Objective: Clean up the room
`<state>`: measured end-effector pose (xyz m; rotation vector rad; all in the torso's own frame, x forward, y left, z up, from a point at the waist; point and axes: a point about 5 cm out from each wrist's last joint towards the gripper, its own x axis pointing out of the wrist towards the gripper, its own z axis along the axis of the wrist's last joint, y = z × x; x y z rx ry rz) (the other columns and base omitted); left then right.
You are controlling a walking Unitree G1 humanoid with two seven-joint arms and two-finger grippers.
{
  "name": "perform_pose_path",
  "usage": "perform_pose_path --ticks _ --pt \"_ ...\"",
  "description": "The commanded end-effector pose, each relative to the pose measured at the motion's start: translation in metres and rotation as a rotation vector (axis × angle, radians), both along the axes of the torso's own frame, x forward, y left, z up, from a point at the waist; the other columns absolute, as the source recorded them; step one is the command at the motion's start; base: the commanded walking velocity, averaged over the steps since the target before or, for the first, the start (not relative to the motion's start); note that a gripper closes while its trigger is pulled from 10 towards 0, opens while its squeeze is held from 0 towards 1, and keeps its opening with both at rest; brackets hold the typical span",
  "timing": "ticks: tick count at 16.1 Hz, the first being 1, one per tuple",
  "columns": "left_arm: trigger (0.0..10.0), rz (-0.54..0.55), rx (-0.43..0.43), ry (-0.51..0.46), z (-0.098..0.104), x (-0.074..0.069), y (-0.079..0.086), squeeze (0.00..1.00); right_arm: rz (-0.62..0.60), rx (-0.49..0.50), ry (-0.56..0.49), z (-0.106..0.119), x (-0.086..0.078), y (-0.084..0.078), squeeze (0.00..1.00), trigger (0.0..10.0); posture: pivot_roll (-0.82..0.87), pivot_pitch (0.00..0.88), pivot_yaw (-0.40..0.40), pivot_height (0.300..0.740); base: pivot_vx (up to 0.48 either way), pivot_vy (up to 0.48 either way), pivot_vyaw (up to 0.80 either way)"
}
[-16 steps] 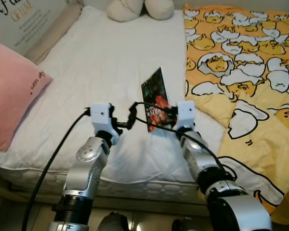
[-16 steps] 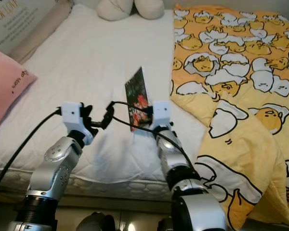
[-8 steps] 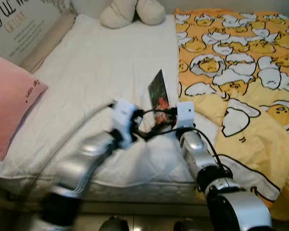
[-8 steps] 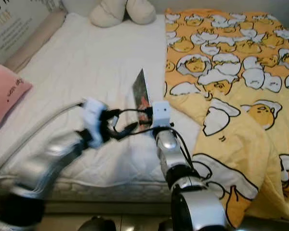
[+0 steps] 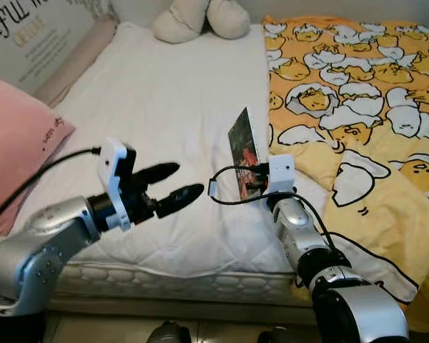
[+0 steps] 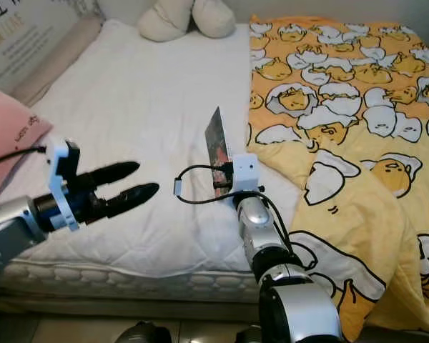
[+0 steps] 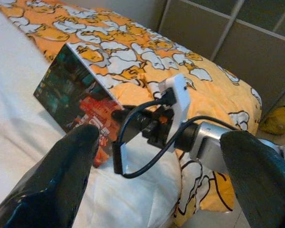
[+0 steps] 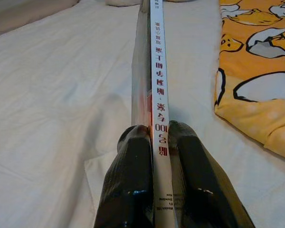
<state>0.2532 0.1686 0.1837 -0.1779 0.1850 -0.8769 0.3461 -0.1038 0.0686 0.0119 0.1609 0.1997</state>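
Above the white bed (image 5: 164,93), right end effector (image 8: 157,142) pinching an upright book (image 5: 244,150), left end effector (image 5: 173,187) spread.

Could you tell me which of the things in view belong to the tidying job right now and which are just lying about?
In the job:
book, clamped in right gripper
left gripper, open beside it

Lying about:
pink pillow
egg-print blanket
cream plush toy
white mattress

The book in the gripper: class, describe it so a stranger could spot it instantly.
On the white bed, beside the yellow egg-patterned blanket, the right gripper is shut on a thin book held upright. Its dark cover with red artwork and its white spine set it apart.
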Motion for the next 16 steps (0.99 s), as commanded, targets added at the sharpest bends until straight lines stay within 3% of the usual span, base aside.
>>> perform_pose_path --ticks 1,2,3,5,6,9,12,14,16 --pt "10.0 0.272 0.019 -0.011 -0.007 0.022 0.02 0.0 -0.012 0.014 -0.062 0.013 0.007 0.0 0.0 0.0 0.0 0.0 0.061 0.74 0.0 0.0 0.0" --pt "10.0 0.711 0.03 -0.013 -0.025 0.044 0.05 0.0 -0.024 0.026 -0.084 0.017 0.007 -0.005 0.0 0.0 0.0 0.0 0.053 0.74 0.0 0.0 0.0" --pt "10.0 0.882 -0.006 -0.002 -0.035 0.043 0.063 0.0 -0.022 0.017 -0.11 0.018 0.005 -0.008 0.0 0.0 -0.01 0.0 0.053 0.74 0.0 0.0 0.0" --pt "10.0 0.94 -0.018 -0.009 -0.046 0.035 0.061 0.0 -0.029 -0.008 -0.17 0.018 -0.003 -0.018 0.0 0.0 -0.03 0.0 0.049 0.74 0.0 0.0 0.0" --pt "10.0 0.913 -0.025 -0.027 -0.046 0.035 0.048 0.0 -0.042 -0.012 -0.198 0.017 -0.011 -0.024 0.0 0.0 -0.05 0.0 0.053 0.74 0.0 0.0 0.0" --pt "10.0 0.865 0.009 -0.096 -0.046 0.055 0.023 0.0 -0.058 0.003 -0.191 0.008 -0.027 -0.022 0.0 0.0 -0.09 0.0 0.072 0.74 0.0 0.476 0.0" --pt "10.0 0.863 0.01 -0.104 -0.046 0.061 0.02 0.0 -0.07 0.007 -0.212 0.013 -0.029 -0.021 0.0 0.0 -0.1 0.0 0.079 0.74 0.0 0.47 0.0" --pt "10.0 1.01 0.006 -0.087 -0.053 0.056 0.029 0.0 -0.096 -0.008 -0.24 0.019 -0.029 -0.03 0.0 0.0 -0.1 0.0 0.077 0.74 0.0 0.456 0.0" --pt "10.0 1.067 0.03 -0.079 -0.064 0.046 0.029 0.0 -0.101 -0.019 -0.233 0.018 -0.032 -0.035 0.0 0.0 -0.09 0.0 0.069 0.74 0.0 0.444 0.0"
